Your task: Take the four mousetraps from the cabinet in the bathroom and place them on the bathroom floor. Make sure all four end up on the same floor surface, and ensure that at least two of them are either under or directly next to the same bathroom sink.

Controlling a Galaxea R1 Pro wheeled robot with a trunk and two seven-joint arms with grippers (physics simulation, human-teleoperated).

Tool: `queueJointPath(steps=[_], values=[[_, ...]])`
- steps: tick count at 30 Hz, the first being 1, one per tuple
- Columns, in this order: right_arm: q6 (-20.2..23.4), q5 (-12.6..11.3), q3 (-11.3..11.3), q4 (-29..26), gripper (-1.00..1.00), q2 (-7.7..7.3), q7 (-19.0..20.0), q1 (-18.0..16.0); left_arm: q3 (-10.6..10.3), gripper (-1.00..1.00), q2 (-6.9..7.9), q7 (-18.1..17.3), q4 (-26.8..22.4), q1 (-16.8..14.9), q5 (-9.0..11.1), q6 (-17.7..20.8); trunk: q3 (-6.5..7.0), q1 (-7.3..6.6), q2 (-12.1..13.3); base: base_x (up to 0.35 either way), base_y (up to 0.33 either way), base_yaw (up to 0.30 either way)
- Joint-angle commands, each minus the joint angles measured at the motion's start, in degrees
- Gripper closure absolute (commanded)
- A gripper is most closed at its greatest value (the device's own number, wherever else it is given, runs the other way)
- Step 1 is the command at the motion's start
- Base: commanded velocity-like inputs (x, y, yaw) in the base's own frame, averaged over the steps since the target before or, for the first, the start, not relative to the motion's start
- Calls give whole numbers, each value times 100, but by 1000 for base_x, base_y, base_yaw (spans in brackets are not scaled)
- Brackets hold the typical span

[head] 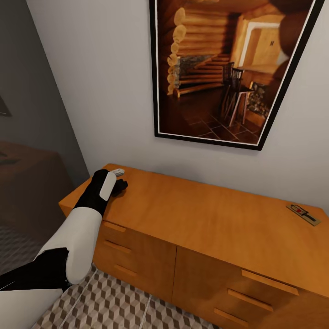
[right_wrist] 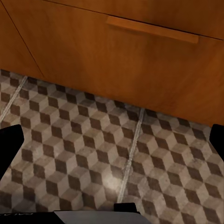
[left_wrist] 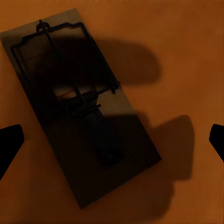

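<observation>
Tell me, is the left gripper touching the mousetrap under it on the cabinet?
Apart. In the left wrist view the mousetrap lies flat on the cabinet top, with bare wood between it and both fingertips of the open left gripper.

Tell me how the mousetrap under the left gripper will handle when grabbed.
The mousetrap looks like a stiff flat plate, so it probably won't flex or roll. Lying flush on the cabinet, it may slide rather than lift. Its thin wire parts could snag the fingers.

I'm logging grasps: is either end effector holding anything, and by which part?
Nothing is held. The left end effector hangs open above a mousetrap on the cabinet; the right end effector is open over the bathroom floor.
</observation>
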Motion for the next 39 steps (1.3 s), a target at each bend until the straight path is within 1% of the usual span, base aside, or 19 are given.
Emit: queueJointPath(steps=[1, 39], values=[[-14, -53, 54, 2, -100, 1, -17, -3, 20, -100, -1, 60, 47, 0, 49, 18, -7, 1, -2, 0, 0, 0], [-14, -53, 54, 2, -100, 1, -16, -3, 19, -100, 7, 97, 48, 0, 29, 9, -7, 1, -2, 0, 0, 0]])
